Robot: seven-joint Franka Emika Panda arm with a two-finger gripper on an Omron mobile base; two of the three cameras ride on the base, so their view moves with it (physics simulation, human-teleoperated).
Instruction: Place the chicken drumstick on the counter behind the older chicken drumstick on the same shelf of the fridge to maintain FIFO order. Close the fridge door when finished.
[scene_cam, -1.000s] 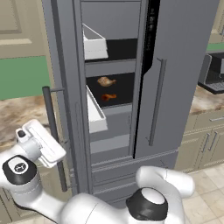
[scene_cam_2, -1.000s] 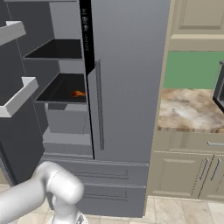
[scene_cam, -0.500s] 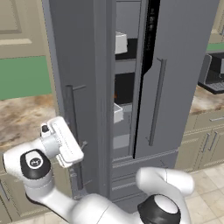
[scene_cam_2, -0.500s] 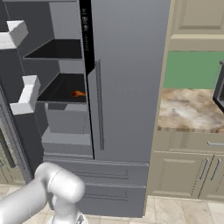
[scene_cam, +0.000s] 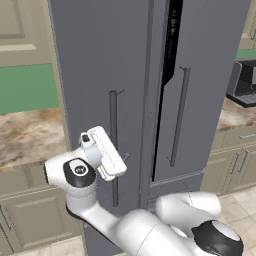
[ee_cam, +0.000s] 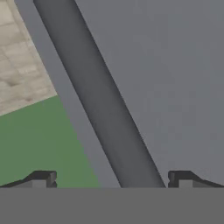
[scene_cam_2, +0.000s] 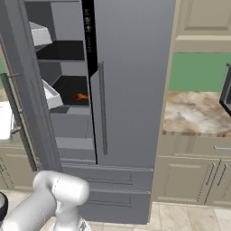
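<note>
Kitchen cabinets and the counter (scene_cam: pixel 25 137) flank the fridge (scene_cam: pixel 200 75) in the left base view, where the gripper (scene_cam: pixel 117 165) rests against the fridge door (scene_cam: pixel 100 75), likely pushing it shut. From the right base view, a gap beside that door reveals the older chicken drumstick (scene_cam_2: pixel 80 96) on the shelf (scene_cam_2: pixel 72 104); the chicken drumstick itself I cannot make out. Along the hand view, spread fingertips (ee_cam: pixel 43 178) straddle the door's handle, gripping nothing

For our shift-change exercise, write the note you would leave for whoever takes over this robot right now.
Gripper: open, fingers either side of the fridge door handle, not clamped.
Door: partly closed, still well ajar; the right base view shows a gap.
Inside: an orange-red drumstick lies on the shelf; the second piece cannot be made out.
Counter: no chicken on the visible part.
Left: push the door fully closed.
</note>
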